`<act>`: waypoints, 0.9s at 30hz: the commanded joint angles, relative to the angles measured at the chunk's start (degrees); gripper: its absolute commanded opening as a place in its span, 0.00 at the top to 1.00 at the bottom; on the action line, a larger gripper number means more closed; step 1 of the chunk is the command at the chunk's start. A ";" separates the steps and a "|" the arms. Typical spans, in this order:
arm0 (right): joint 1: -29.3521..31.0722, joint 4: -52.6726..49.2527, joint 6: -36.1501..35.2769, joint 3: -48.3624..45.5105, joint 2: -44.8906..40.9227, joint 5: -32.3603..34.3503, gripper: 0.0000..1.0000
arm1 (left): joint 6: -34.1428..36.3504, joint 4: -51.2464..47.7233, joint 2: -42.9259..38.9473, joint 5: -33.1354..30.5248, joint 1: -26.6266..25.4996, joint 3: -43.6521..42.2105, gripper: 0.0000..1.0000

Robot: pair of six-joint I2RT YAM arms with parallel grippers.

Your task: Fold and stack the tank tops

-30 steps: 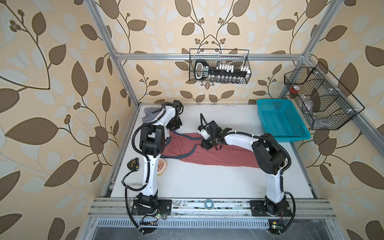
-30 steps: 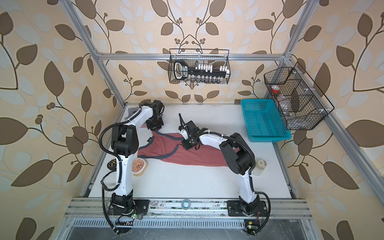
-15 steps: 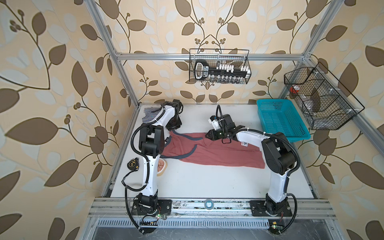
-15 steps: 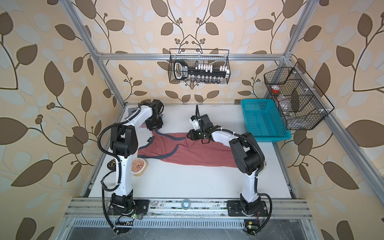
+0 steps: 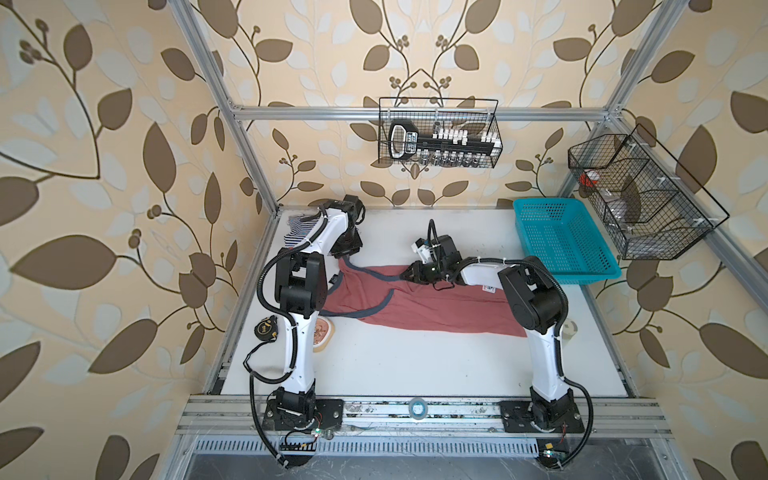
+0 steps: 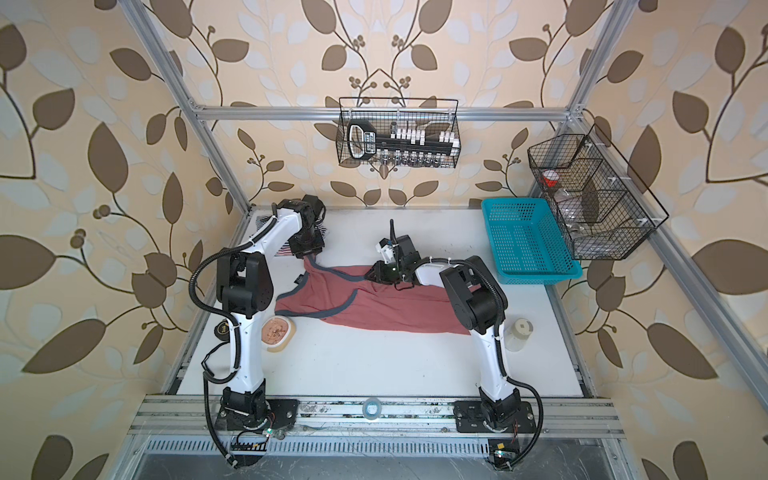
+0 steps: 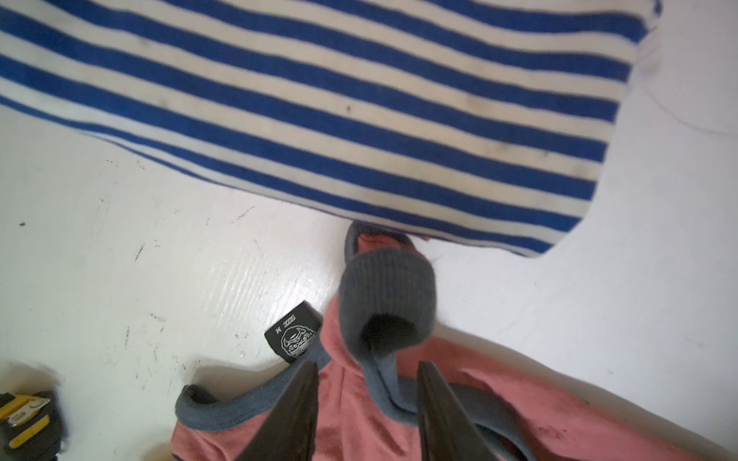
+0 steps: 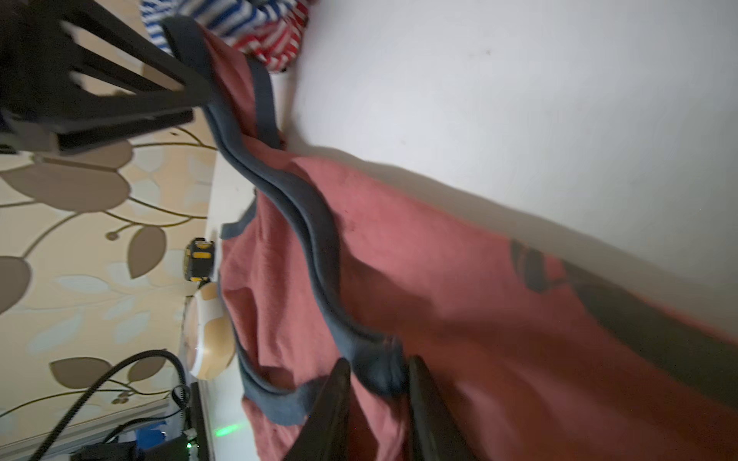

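White table (image 5: 415,365); only wrist views show left jaws spread, right jaws pinching the red top (image 8: 479,311).

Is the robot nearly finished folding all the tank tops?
Not yet. Done, it seems: the navy-striped top and the red-striped top sit piled together in the far left corner, though how neatly is unclear. In hand: the dusty red top lies spread open; the right gripper pinches its grey trim and the left gripper straddles a strap. Left: fold it and stack it on the pile.
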 commanded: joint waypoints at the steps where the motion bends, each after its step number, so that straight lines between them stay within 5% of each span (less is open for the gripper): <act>1: 1.07 7.76 4.08 -0.57 0.62 -4.65 0.74 | 0.27 -2.23 -3.85 -2.28 0.35 1.54 0.57; 7: 2.88 8.42 5.17 -1.35 0.86 -7.75 0.83 | 0.35 -2.32 -4.07 -2.69 0.31 0.93 0.57; 21: 4.94 14.47 10.57 -10.27 0.24 -11.96 0.85 | 0.36 -2.27 -4.91 -3.33 0.35 -0.59 0.57; 27: 0.40 18.49 14.17 -12.42 -7.00 -12.68 0.84 | 0.31 -3.46 -6.91 -3.08 0.35 0.83 0.56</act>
